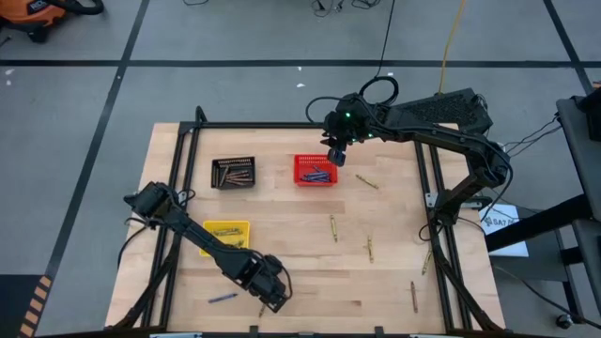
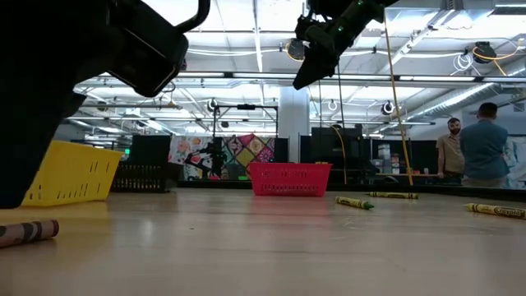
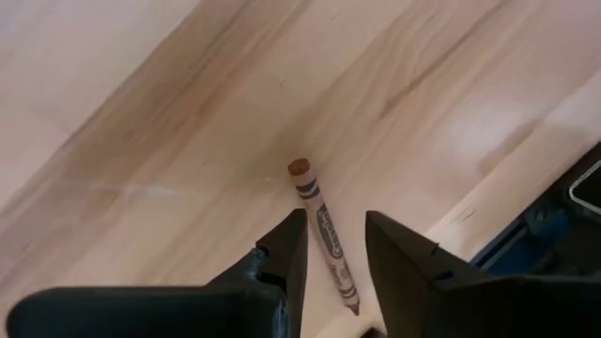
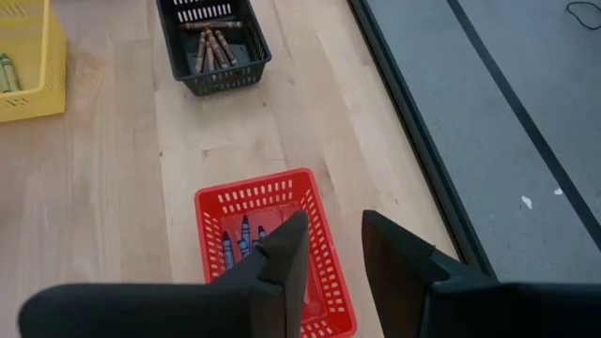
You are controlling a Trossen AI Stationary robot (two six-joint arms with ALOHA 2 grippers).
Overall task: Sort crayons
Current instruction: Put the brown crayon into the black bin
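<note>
In the lower middle of the high view the left gripper [image 1: 273,297] hangs over a brown crayon [image 3: 323,233] lying flat on the table [image 1: 394,282]. In the left wrist view the fingers stand spread to either side of it without touching, and its long axis runs up between them, tip toward the wrist. The right gripper [image 1: 337,156], spread and empty, hangs just beside the red basket [image 1: 302,165] holding blue crayons [image 4: 243,240], well apart, so I judge this pick is the left arm's.
</note>
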